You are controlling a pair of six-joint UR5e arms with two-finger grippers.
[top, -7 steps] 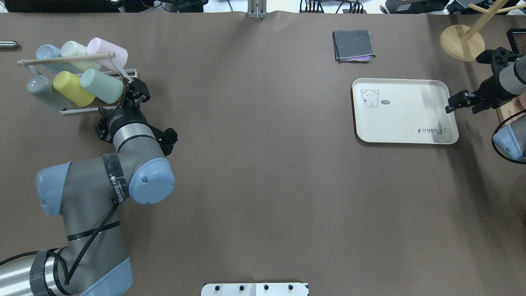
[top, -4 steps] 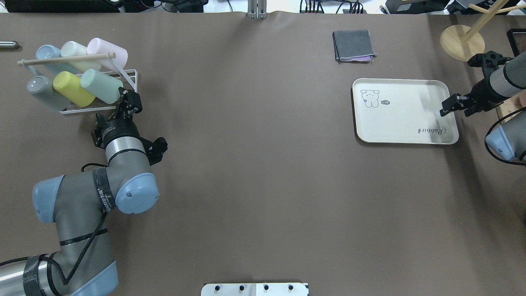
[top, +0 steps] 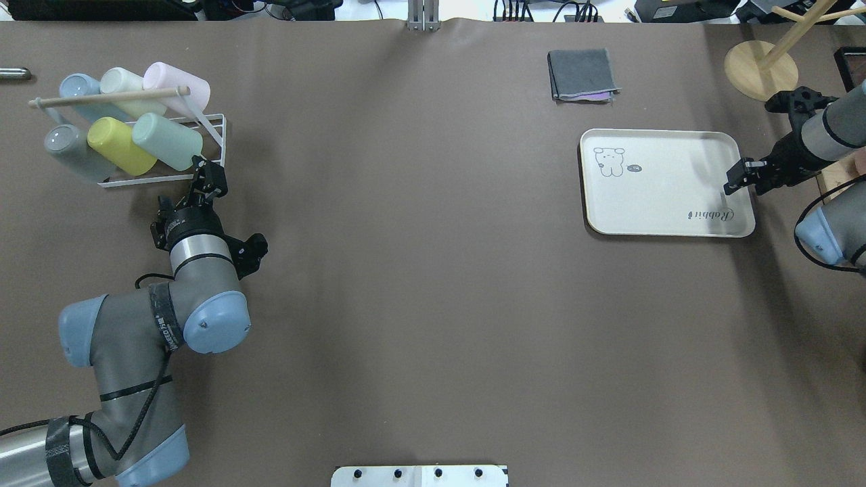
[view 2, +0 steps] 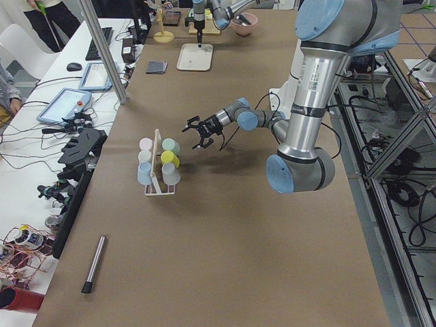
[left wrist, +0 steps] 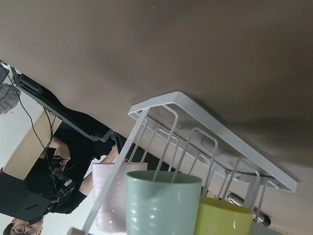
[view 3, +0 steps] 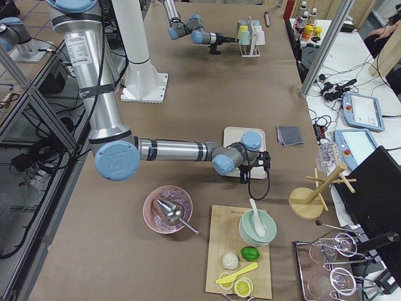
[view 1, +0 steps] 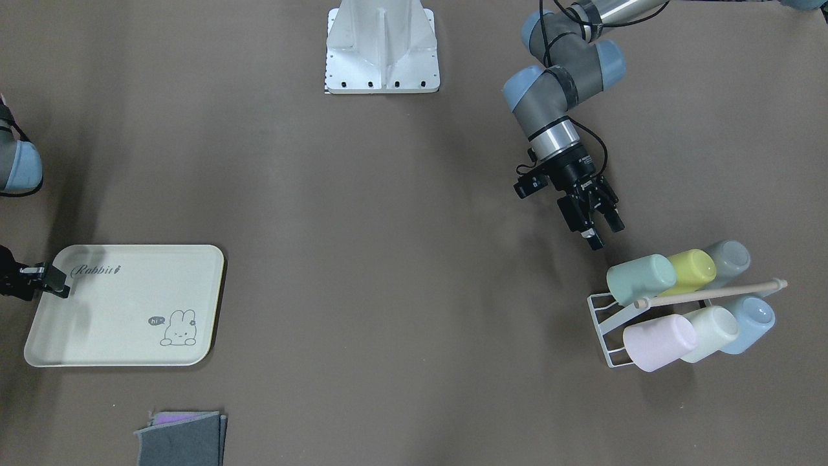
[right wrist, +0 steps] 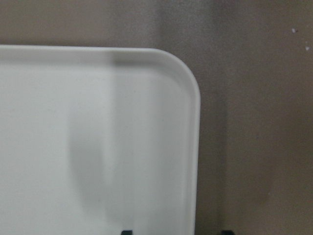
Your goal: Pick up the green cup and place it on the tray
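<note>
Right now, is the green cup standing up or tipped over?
Tipped over: the green cup lies slanted on the white wire rack beside the yellow cup.

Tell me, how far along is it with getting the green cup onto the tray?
Nothing looks done yet. The green cup lies in the white rack, and the tray is bare. In hand: the left gripper, open, points at the cup without touching it. Left to do: grasp, carry across, set down.
</note>
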